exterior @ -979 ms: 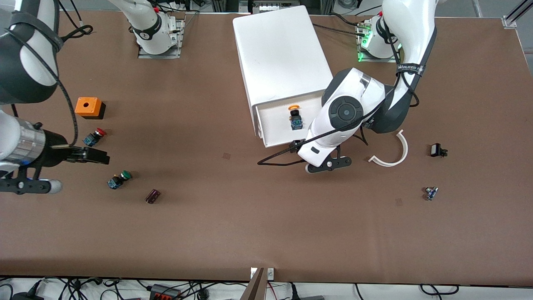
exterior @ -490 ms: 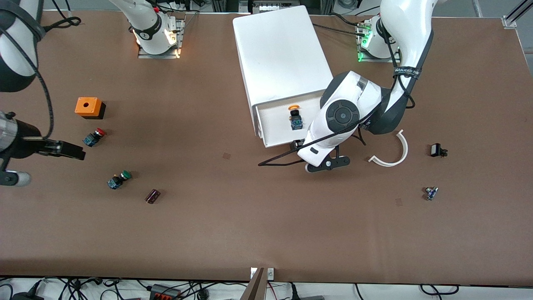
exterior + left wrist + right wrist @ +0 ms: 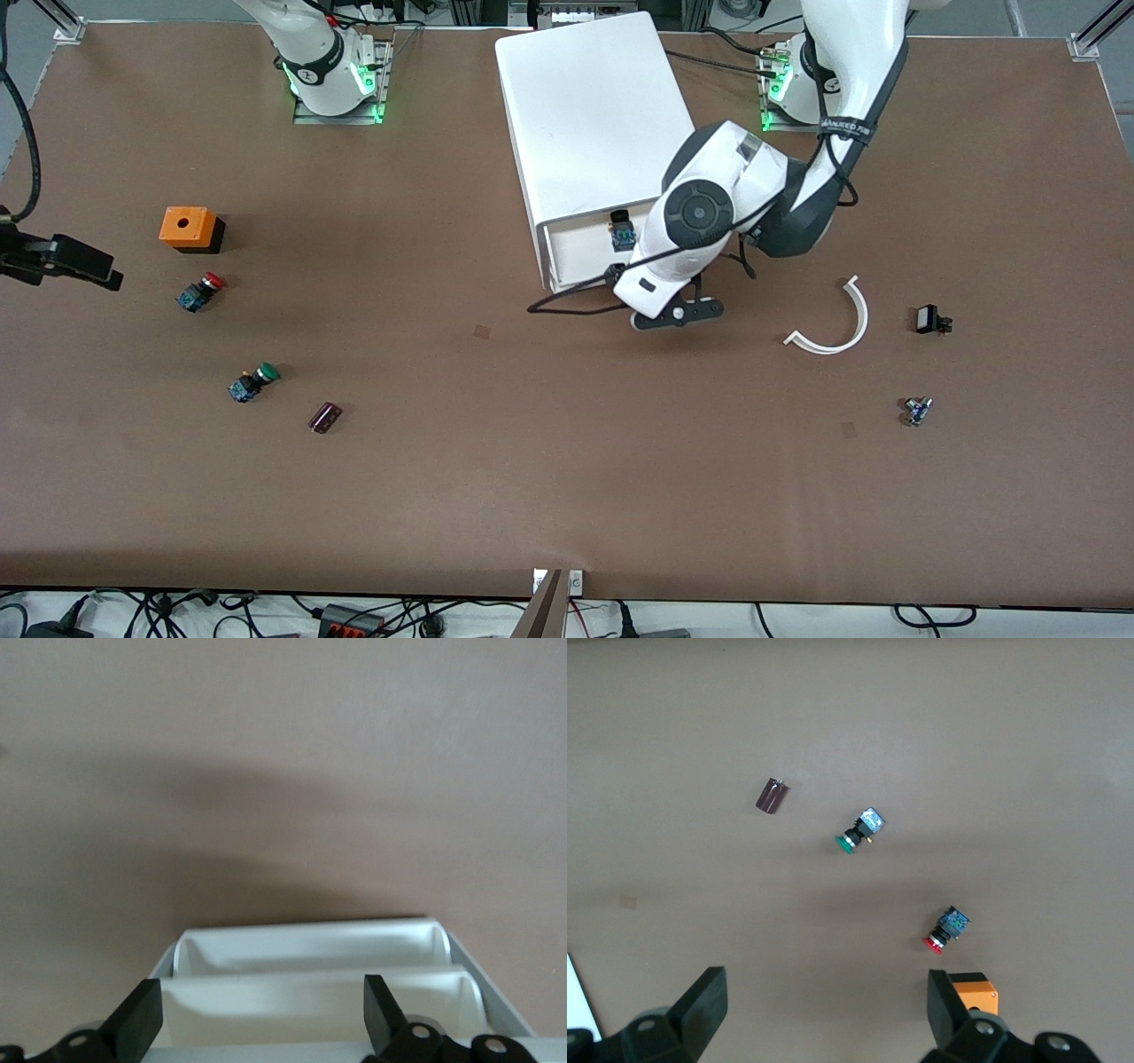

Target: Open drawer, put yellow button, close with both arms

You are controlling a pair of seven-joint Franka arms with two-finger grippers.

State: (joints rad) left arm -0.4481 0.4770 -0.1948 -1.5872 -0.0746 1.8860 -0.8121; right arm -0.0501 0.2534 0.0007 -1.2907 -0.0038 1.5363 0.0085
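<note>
White drawer (image 3: 580,257) is now being pushed shut by my left pincer (image 3: 261,1028), which is spread wide, holding nothing. Inside it sits the yellow button (image 3: 623,234), half hidden. My right pincer (image 3: 824,1014), also spread, has pulled away over the bench (image 3: 532,461).

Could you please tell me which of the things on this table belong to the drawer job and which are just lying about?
Part of the job:
drawer, partly open
yellow button inside it
left claw, open at the drawer front
right claw, open, waiting at its end of the table

Lying about:
red button
green button
orange box
white curved piece
</note>
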